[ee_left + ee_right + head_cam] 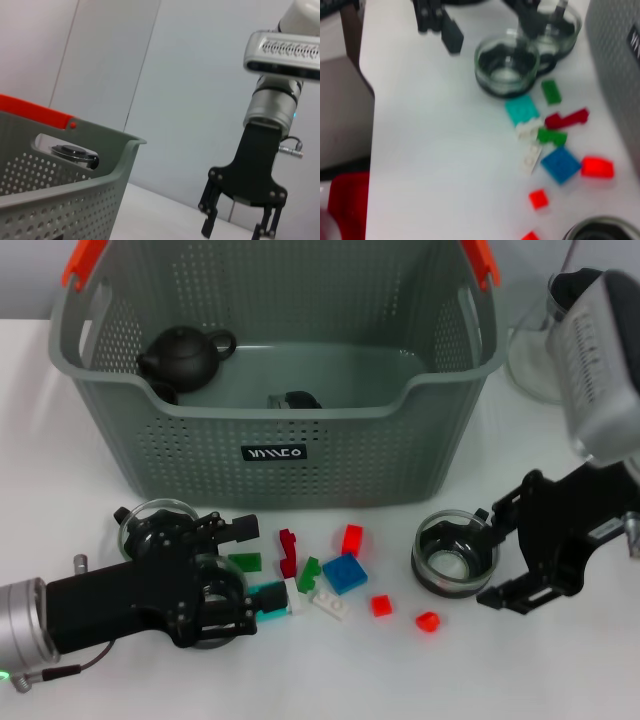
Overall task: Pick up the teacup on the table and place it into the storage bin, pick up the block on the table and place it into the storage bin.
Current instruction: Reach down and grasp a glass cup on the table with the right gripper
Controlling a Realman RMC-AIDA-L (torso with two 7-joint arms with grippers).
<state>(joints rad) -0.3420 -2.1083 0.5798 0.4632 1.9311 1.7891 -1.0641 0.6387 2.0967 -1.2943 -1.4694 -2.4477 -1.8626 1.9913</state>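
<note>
The grey-green storage bin (275, 445) stands at the back centre, and its rim and orange handle end (35, 111) show in the left wrist view. One glass teacup (455, 558) sits right of the blocks, and my right gripper (495, 552) is open above and to the right of it. A second glass teacup (212, 598) stands on the table below my open left gripper (245, 575). Loose blocks lie between the cups, among them a blue block (344, 573), a red block (352, 539) and a teal block (268, 598).
A black teapot (182, 355) and a dark object (295, 400) lie inside the bin. A third glass cup (160, 515) stands behind my left gripper. A clear glass vessel (535, 350) is at the back right. The table's edge (365, 125) runs beside a red object (347, 205).
</note>
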